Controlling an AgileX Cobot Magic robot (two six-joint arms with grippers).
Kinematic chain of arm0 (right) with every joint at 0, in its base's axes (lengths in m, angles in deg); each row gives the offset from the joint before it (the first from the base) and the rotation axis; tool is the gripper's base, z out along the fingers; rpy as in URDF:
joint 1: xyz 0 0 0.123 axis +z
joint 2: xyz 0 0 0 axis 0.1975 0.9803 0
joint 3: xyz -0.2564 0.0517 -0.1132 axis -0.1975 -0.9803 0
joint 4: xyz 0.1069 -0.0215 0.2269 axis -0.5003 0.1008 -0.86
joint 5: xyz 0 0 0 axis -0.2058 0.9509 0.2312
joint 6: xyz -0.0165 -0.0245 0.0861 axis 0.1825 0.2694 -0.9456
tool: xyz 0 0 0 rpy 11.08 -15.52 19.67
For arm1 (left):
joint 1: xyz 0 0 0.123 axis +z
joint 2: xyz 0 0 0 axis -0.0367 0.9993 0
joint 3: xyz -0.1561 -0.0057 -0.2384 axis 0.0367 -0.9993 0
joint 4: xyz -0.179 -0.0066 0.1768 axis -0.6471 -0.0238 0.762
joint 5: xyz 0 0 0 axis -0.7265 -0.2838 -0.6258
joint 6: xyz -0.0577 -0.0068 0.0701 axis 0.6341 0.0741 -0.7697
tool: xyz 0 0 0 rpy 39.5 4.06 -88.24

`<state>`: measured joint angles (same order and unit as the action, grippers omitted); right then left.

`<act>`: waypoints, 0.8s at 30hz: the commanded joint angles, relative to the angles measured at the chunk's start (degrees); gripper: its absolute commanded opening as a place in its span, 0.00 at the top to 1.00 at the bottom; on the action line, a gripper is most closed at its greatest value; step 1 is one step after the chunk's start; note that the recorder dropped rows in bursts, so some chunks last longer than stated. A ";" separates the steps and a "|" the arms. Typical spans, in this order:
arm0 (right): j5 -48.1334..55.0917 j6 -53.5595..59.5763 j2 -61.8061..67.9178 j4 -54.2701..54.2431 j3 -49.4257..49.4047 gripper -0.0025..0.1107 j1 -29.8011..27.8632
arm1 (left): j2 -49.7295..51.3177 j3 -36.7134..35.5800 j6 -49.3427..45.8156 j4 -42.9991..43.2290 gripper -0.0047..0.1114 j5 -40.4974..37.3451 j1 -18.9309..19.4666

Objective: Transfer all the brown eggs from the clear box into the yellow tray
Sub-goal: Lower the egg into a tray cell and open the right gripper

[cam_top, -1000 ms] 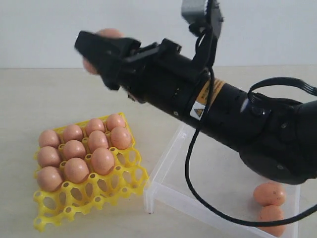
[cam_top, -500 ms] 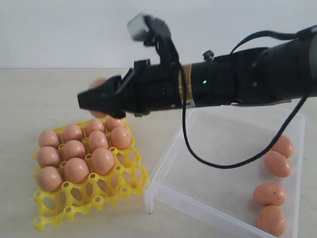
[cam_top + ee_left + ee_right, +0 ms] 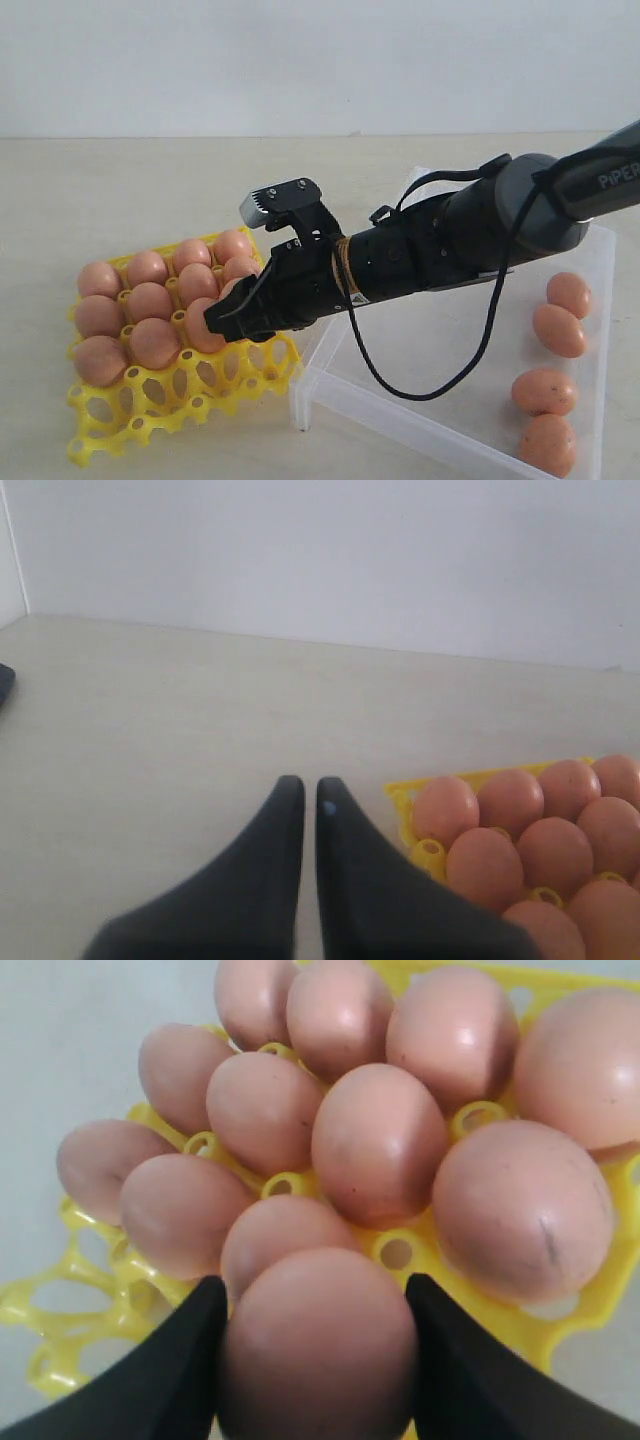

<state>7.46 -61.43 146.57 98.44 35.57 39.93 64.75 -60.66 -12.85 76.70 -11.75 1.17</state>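
Left gripper point(image 3: 308, 785): two black fingers drawn almost together, only a hairline gap, nothing between them; closed and empty, poised over the pale table point(image 3: 150, 710); a corner of the yellow tray point(image 3: 180, 405) lies near its tips, off to one side.

Tray: bright yellow lattice of round cups with raised pegs; eleven brown eggs point(image 3: 150, 300) seated in it, the cups nearest the exterior camera bare; shells matte, orange-brown, oval, all much the same size, a few with faint dark flecks.

Right gripper point(image 3: 226, 312): reaches across from the right and slants down, low over the tray; its black fingers point(image 3: 170, 1370) clamp a twelfth, the held egg point(image 3: 318, 1345), one finger on each flank; this egg bulges past the fingertips, shell smooth and pinkish-brown; the seated eggs crowd directly ahead of and below the fingertips, the closest touching or nearly touching the held egg; whether the held egg rests in a cup cannot be told.

Behind the right gripper, under its forearm: the clear box point(image 3: 330, 388); shallow, transparent, low-walled, one corner just beside the tray; four more brown eggs lie along its far right side, well apart from the gripper, in two loose pairs; dark speckles show on the pair nearest the camera.
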 commanded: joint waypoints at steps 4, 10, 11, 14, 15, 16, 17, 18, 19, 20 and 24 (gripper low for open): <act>6.27 0.56 -0.16 -0.49 0.24 0.98 -0.01 | -0.20 -0.15 0.02 0.14 0.92 0.15 0.15; 6.04 0.44 -0.16 -0.49 0.24 0.98 -0.01 | -0.20 -0.15 0.02 0.14 0.92 0.15 0.15; 6.04 0.44 -0.16 -0.49 0.24 0.98 -0.01 | -0.20 -0.15 0.02 0.14 0.92 0.15 0.15; 5.04 0.44 -0.16 -0.49 0.24 0.98 -0.01 | -0.20 -0.15 0.02 0.14 0.92 0.15 0.15; 4.76 0.44 -0.16 -0.49 0.24 0.96 -0.01 | -0.20 -0.15 0.02 0.14 0.92 0.15 0.15; 4.66 0.44 -0.16 -0.49 0.24 0.92 -0.01 | -0.20 -0.15 0.02 0.14 0.92 0.15 0.15; 4.66 0.44 -0.16 -0.49 0.24 0.83 -0.01 | -0.20 -0.15 0.02 0.14 0.92 0.15 0.15; 4.66 0.44 -0.16 -0.49 0.24 0.74 -0.01 | -0.20 -0.15 0.02 0.14 0.92 0.15 0.15; 4.66 0.44 -0.16 -0.49 0.24 0.63 -0.01 | -0.20 -0.15 0.02 0.14 0.92 0.15 0.15; 4.66 0.44 -0.16 -0.49 0.24 0.58 -0.01 | -0.20 -0.15 0.02 0.14 0.92 0.15 0.15; 5.00 -0.01 -0.16 -0.49 0.24 0.49 -0.01 | -0.20 -0.15 0.02 0.14 0.92 0.15 0.15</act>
<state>12.69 -61.44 146.57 98.05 35.57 39.93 64.75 -60.66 -12.85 76.70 -11.75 1.17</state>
